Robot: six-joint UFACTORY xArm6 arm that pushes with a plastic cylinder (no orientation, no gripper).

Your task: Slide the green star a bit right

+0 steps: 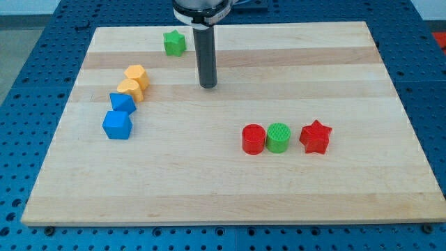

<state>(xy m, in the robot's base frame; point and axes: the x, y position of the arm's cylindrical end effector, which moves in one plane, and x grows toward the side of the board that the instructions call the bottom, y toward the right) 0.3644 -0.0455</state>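
Observation:
The green star (175, 43) lies near the top edge of the wooden board (230, 188), left of centre. My tip (208, 86) stands on the board to the star's lower right, about a block's width to its right and clearly apart from it. The dark rod rises straight up from the tip to the view's top, just right of the star.
Two yellow blocks (133, 81) and two blue blocks (119, 116) form a touching column at the left. A red cylinder (254, 139), a green cylinder (278, 137) and a red star (315, 137) stand in a row at the lower right.

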